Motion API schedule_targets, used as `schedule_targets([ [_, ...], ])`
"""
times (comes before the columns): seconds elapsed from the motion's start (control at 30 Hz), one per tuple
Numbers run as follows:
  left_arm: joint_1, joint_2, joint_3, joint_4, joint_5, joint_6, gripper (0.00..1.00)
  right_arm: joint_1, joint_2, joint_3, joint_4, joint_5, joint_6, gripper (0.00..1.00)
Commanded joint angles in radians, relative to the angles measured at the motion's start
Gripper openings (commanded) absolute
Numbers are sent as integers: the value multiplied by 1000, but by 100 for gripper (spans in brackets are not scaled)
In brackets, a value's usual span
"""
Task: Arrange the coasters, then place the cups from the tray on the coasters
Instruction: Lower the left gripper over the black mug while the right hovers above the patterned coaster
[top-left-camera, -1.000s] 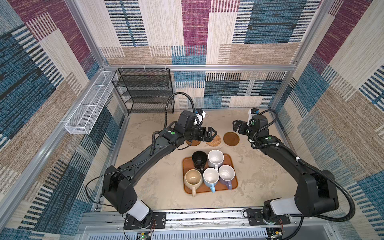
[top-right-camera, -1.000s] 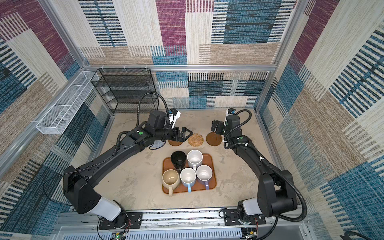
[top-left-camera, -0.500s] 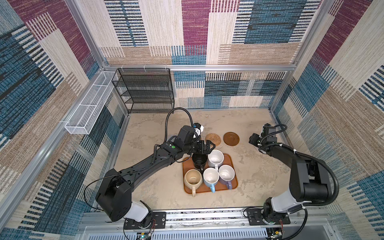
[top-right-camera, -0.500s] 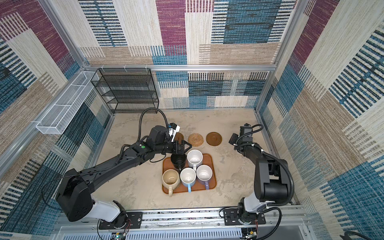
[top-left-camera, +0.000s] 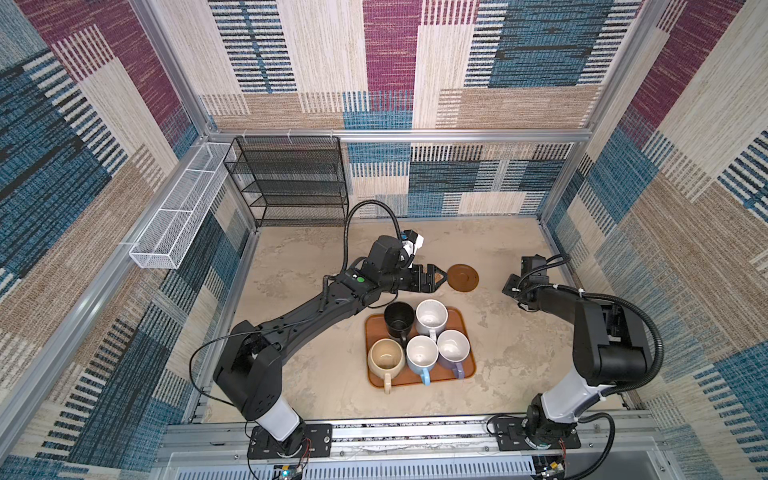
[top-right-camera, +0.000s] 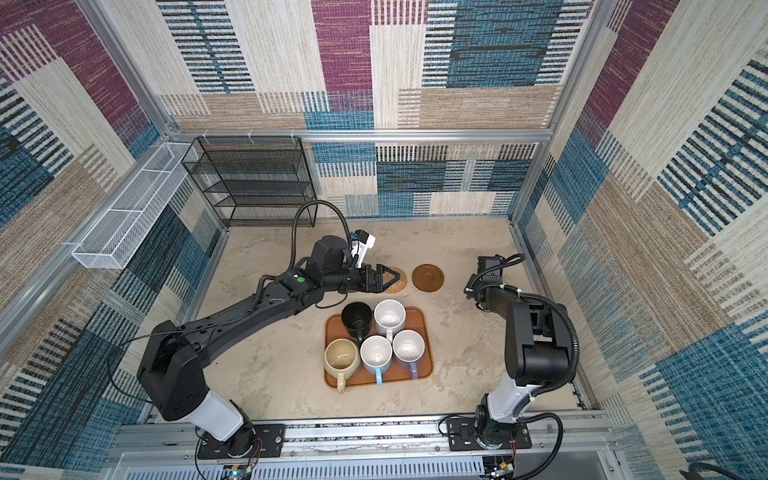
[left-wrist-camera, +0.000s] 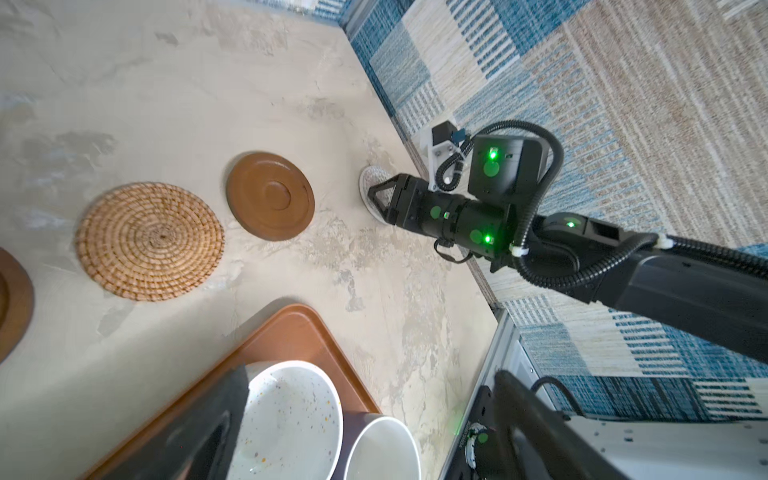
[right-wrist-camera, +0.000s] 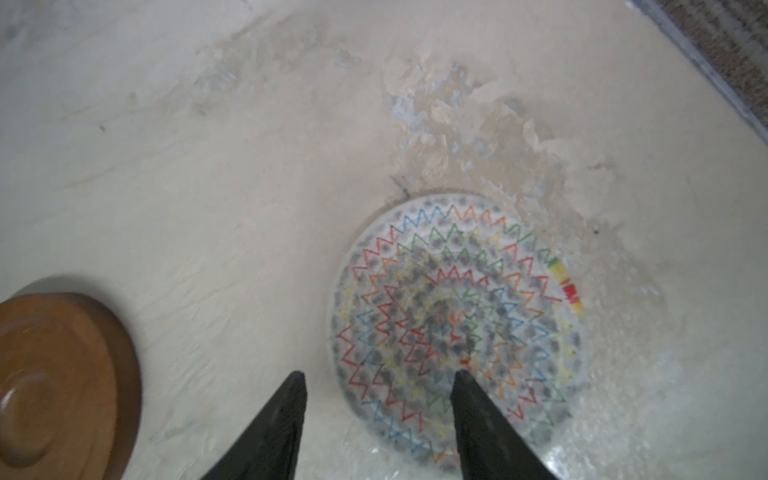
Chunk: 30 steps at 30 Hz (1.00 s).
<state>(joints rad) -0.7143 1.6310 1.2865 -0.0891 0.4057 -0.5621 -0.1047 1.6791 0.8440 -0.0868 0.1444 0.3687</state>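
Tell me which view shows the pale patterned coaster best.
The right wrist view: the pale patterned coaster lies close, its coloured zigzags clear. The left wrist view shows only its edge behind the right gripper. In both top views the right arm hides it.

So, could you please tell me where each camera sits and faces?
Top views: high in front, looking down on left arm, right arm, tray.
Left wrist: faces the rattan coaster and the right gripper.
Right wrist: looks down past its own fingertips at the patterned coaster.
Shared: both wrist views show the brown coaster.
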Motion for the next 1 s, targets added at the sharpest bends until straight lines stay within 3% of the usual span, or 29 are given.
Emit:
schedule_targets([
  [0.0, -10, 9, 36, 44, 51, -3, 94, -5, 38, 14, 4, -19, -1, 58],
  [0.17, -34, 20, 105, -70, -40, 51, 100, -5, 62, 30, 5, -82, -19, 55],
  [0.47, -39, 0, 51, -20, -74, 55, 100, 14, 119, 77, -13, -173, -39, 49],
  [0.97, -39, -55, -43, 53, -118, 35, 100, 100, 182, 146, -18, -182, -73, 48],
])
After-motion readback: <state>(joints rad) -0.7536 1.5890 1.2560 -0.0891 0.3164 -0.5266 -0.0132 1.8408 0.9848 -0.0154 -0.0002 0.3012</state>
